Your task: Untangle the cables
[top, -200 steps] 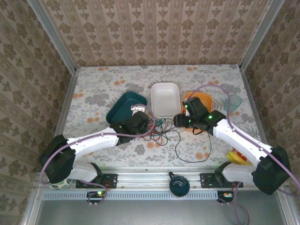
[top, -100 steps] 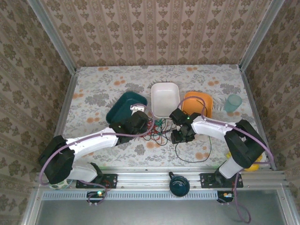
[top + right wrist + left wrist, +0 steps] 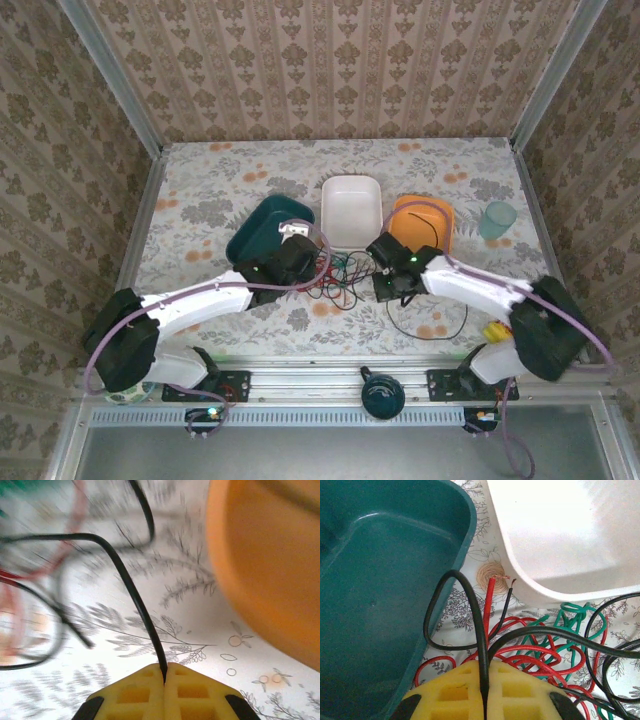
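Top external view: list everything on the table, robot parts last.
cables: several, red, black and green, tangled mid-table
teal tray: one, dark teal, left of tangle
white tray: one, white, behind tangle
orange tray: one, orange, right of white tray
cup: one, translucent teal, far right
yellow object: one, yellow, near right, partly hidden
left gripper: one, yellow pads, shut on black cable
right gripper: one, yellow pads, shut on black cable

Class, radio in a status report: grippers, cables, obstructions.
Left gripper shut on black loop. Right gripper shut on black strand. Red cable, green cable tangled between. Teal tray, white tray alongside.
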Motion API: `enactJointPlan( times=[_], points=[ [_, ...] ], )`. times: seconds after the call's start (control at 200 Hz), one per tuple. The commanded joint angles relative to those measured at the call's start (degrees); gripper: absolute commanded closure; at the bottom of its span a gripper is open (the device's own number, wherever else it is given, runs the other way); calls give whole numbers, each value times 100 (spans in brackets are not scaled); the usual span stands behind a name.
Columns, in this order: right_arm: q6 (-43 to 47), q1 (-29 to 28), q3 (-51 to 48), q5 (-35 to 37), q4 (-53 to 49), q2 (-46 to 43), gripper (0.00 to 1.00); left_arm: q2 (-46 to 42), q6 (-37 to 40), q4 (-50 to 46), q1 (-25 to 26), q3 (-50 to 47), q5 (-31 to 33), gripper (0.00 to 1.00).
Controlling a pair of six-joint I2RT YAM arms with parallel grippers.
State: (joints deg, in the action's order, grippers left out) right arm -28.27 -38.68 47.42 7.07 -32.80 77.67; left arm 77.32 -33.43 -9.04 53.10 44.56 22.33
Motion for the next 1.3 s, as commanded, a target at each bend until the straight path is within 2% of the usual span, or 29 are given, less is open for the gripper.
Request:
enactJointPlan(
  times=[0.0,0.13,0.275,0.505,0.72,1.0,1.2,1.295],
  points=[
    [-192,12,243,440,343,-967,100,103,-14,-81,-31,124,45,100],
    [-121,41,691,672,415,-1539,100,193,-40,-67,-13,106,36,100],
    [351,116,1232,1055,719,-1896,100,288,-45,-96,27,106,-6,100],
    [1011,621,2187,1192,1412,-1879,100,394,-41,-201,51,115,0,100],
    [1060,1305,2338,1329,2097,-1720,100,481,-162,-430,62,133,149,100],
    [199,2328,1666,292,3384,-1353,100,459,-155,-317,112,139,174,100],
    [-168,2377,1560,157,4223,-739,100,510,-155,-309,132,193,167,100],
    [-545,2391,1556,-147,4548,-461,100,540,-155,-338,135,228,158,100]
  ],
)
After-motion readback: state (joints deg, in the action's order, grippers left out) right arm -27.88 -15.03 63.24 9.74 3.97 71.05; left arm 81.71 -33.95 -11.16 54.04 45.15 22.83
